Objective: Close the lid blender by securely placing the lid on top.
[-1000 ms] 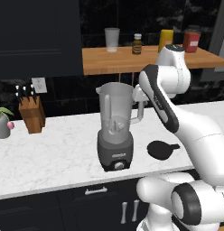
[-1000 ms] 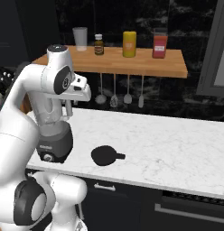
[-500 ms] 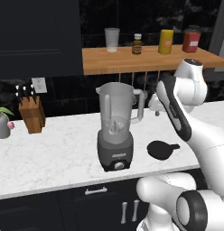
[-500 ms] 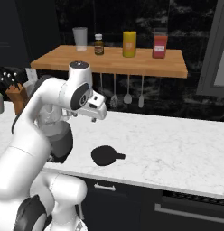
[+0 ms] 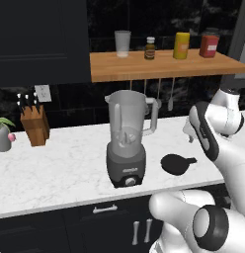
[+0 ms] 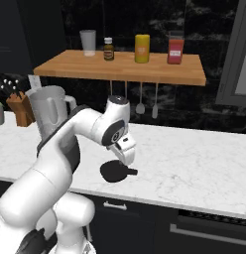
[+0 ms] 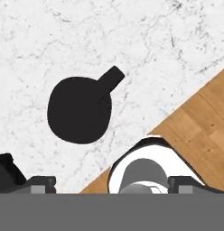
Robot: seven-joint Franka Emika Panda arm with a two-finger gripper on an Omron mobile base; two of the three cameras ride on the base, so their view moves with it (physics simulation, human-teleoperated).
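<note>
The blender point(image 5: 127, 143) stands on the marble counter, its grey jar open at the top and its handle to the right. The same jar point(image 6: 49, 106) rises behind my arm in the right base view. To the blender's right the lid point(image 5: 176, 164) lies flat on the counter, a black disc with a small tab. My gripper point(image 6: 128, 159) hangs above the lid point(image 6: 115, 172), apart from it. In the hand view the lid point(image 7: 80, 108) sits above the open gripper point(image 7: 109, 184), with nothing between the fingers.
A wooden shelf point(image 5: 164, 65) above the counter carries a clear glass cup point(image 5: 122, 43), a bottle and two cans; utensils hang under it. A knife block point(image 5: 35, 123) and a plant pot point(image 5: 3, 137) stand at the far left. The counter's front edge runs close to the lid.
My arm has swung right, away from the blender jar, bringing the hand over the lid. The lid and the blender have stayed where they were.
</note>
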